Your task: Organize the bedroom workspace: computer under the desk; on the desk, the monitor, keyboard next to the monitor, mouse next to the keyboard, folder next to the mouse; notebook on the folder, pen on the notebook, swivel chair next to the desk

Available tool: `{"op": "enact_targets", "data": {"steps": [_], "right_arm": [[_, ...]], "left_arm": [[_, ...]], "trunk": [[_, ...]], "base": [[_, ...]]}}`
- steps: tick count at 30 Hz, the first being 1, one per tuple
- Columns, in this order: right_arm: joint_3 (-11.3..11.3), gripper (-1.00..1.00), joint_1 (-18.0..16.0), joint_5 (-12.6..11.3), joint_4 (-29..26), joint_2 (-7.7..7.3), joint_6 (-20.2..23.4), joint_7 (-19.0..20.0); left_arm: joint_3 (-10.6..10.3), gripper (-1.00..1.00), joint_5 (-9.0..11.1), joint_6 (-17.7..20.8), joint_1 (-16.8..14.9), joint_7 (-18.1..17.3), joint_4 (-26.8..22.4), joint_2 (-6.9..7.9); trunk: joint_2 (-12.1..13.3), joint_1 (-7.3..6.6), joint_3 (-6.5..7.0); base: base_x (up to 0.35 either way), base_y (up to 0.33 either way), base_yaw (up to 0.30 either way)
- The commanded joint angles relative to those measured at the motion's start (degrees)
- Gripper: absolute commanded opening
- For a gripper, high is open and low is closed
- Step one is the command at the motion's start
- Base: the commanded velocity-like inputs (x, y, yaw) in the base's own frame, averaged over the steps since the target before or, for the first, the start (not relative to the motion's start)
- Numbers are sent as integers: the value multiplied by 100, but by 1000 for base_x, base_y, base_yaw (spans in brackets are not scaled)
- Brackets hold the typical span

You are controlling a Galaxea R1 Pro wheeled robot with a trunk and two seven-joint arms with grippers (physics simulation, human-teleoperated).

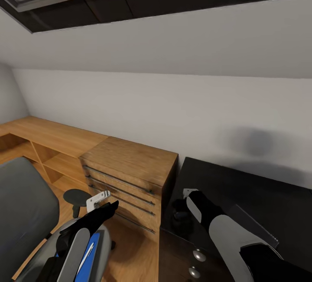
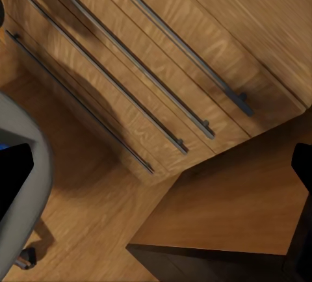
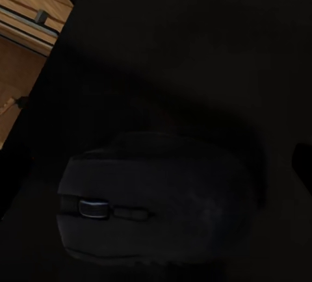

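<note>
Mouse (image 3: 153, 197) sits low in my right wrist frame on the black desk (image 1: 260, 195), my right pincer (image 1: 184, 207) hovering close, gap unreadable, so I should nudge it gently, judging its final spot carefully.

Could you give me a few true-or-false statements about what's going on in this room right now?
1. The mouse lies on the black desk. True.
2. The blue folder lies on the desk. False: it rests on the chair seat.
3. The wooden dresser stands beside the desk. True.
4. The dresser's drawers hang open. False: they are closed.
5. The right gripper is over the desk, near the mouse. True.
</note>
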Motion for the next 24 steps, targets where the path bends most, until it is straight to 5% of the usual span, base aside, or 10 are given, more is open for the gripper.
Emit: {"op": "enact_targets", "data": {"steps": [1, 24], "right_arm": [[42, 100, -3, -62, -7, -1, 26, -47], [34, 100, -2, -62, 4, -2, 226, -56]], "left_arm": [[-3, 100, 60, 11, -4, 56, -7, -1], [-2, 100, 60, 11, -4, 56, -7, 0]], "trunk": [[-4, 0, -7], [-4, 0, -7]], "base": [[0, 0, 0], [0, 0, 0]]}}
